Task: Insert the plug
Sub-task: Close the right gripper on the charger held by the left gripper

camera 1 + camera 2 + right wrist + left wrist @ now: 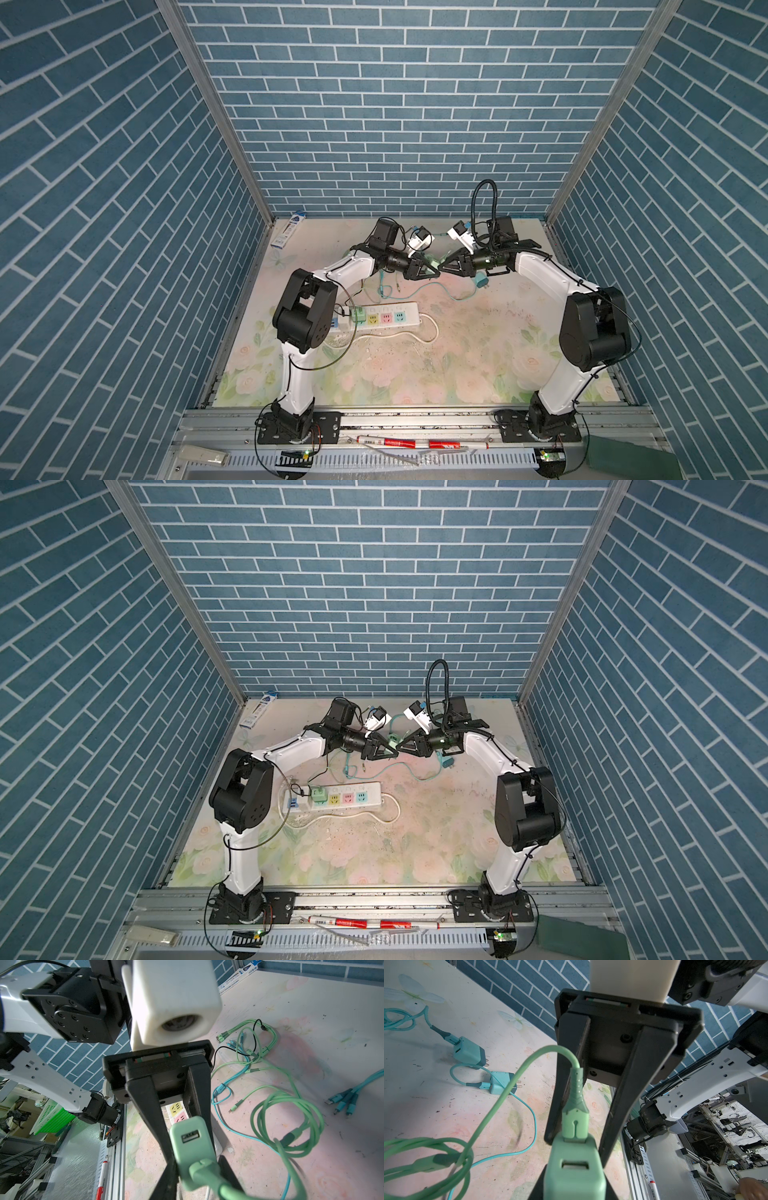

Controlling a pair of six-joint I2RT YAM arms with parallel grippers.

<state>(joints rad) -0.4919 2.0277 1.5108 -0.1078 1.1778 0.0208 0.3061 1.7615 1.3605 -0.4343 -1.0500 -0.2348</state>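
The plug (432, 262) (392, 742) is a mint-green charger block held in the air over the back middle of the table. A green cable sits in one of its USB ports (574, 1124) and the other port is empty; its prongs are hidden. My left gripper (436, 272) (574, 1185) is shut on the block's sides. My right gripper (442, 270) (197, 1165) meets it tip to tip from the opposite side, its fingers closed on the block's port end around the cable connector. The white power strip (413, 318) (376, 796) lies nearer the front, left of centre.
A second green charger (357, 314) sits in the strip's left socket. Two teal chargers (469, 1053) (502, 1085) and loose coils of green and teal cable (291, 1126) lie on the table at the back. A white and blue box (286, 232) rests at the back left.
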